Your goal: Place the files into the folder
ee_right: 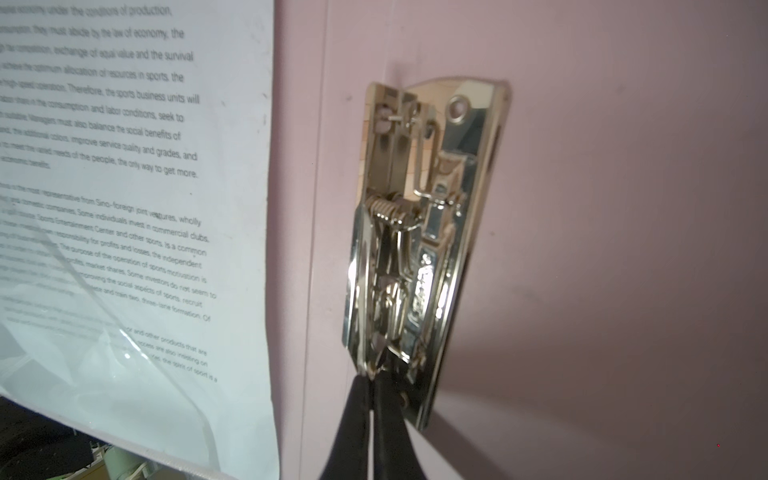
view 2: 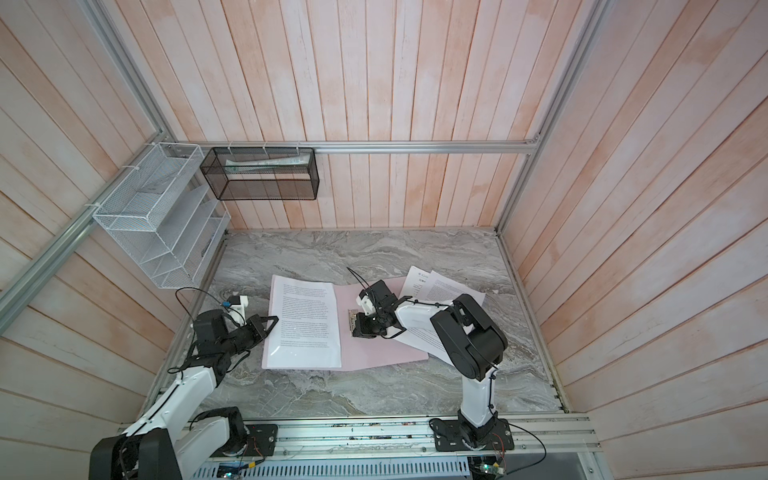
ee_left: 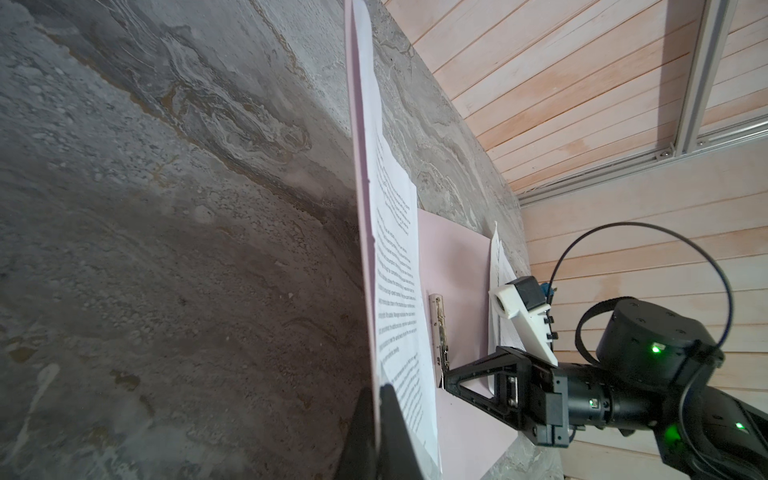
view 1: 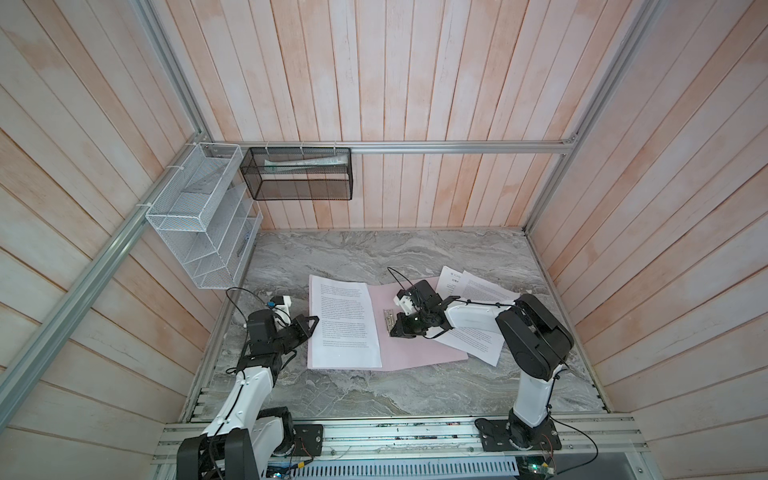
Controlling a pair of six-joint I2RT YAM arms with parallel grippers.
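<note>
White mesh rack [view 1: 195,232] beside black mesh basket [view 1: 299,189], above grey marble tabletop [view 1: 374,390].

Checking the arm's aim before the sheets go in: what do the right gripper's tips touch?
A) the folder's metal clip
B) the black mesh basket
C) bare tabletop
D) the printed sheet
A: the right gripper, shut, meets the end of the metal clip on the folder.

Folder [view 1: 419,353] open mid-table [view 1: 374,399], one sheet [view 1: 345,328] on its left half, clip [view 1: 387,316] at spine, other files [view 1: 482,286] overlapping right edge, racks [view 1: 199,224] far left.
</note>
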